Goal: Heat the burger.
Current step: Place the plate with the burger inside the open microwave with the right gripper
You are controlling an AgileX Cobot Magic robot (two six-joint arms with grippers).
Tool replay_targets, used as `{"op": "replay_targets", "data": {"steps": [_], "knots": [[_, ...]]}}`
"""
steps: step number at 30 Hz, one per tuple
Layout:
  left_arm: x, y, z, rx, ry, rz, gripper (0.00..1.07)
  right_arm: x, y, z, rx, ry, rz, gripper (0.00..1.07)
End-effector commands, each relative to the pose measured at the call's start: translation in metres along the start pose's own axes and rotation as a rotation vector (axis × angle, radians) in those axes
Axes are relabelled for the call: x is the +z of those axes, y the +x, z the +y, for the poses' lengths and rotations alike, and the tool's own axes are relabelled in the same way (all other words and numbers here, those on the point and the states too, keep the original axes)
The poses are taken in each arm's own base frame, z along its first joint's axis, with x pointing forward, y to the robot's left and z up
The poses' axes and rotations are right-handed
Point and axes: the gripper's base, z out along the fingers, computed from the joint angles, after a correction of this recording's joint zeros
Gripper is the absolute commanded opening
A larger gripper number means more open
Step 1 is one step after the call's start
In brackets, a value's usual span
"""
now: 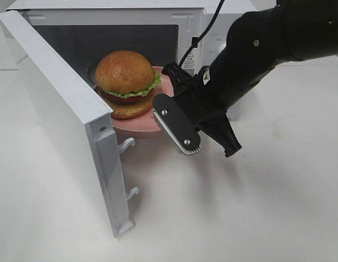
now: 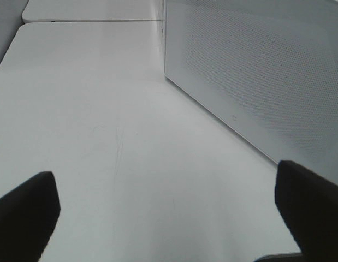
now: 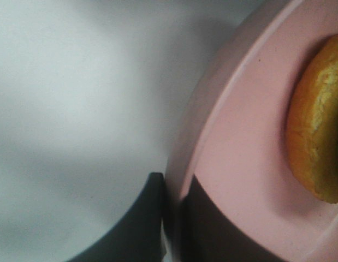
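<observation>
The burger (image 1: pixel 126 82), with a golden domed bun and green lettuce, sits on a pink plate (image 1: pixel 137 126) at the mouth of the open microwave (image 1: pixel 111 13). My right gripper (image 1: pixel 176 127) is shut on the plate's right rim. The right wrist view shows both fingers of the right gripper (image 3: pixel 171 185) pinched on the plate's rim (image 3: pixel 234 164), with the bottom bun (image 3: pixel 319 131) beside them. My left gripper (image 2: pixel 166 177) is open and empty over the bare table, next to the microwave's open door. It is out of the high view.
The microwave door (image 1: pixel 54 109) stands swung open to the front left, its latch hooks (image 1: pixel 126 144) pointing to the right. The control panel (image 1: pixel 193 49) and a black cable (image 1: pixel 204 30) are behind my right arm. White table (image 1: pixel 239 218) lies in front.
</observation>
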Motion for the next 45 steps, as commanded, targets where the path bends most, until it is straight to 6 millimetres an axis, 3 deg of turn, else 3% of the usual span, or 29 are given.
{"op": "replay_targets", "data": {"steps": [1, 32, 45], "knots": [[-0.003, 0.001, 0.0, 0.002, -0.004, -0.036, 1.01, -0.003, -0.001, -0.018, 0.019, 0.076, 0.0, 0.0], [-0.003, 0.001, 0.0, 0.002, -0.004, -0.036, 1.01, 0.028, 0.003, -0.08, 0.115, 0.109, 0.05, 0.0], [-0.003, 0.001, 0.0, 0.002, -0.003, -0.036, 1.01, 0.056, -0.004, -0.106, 0.154, 0.123, 0.066, 0.0]]}}
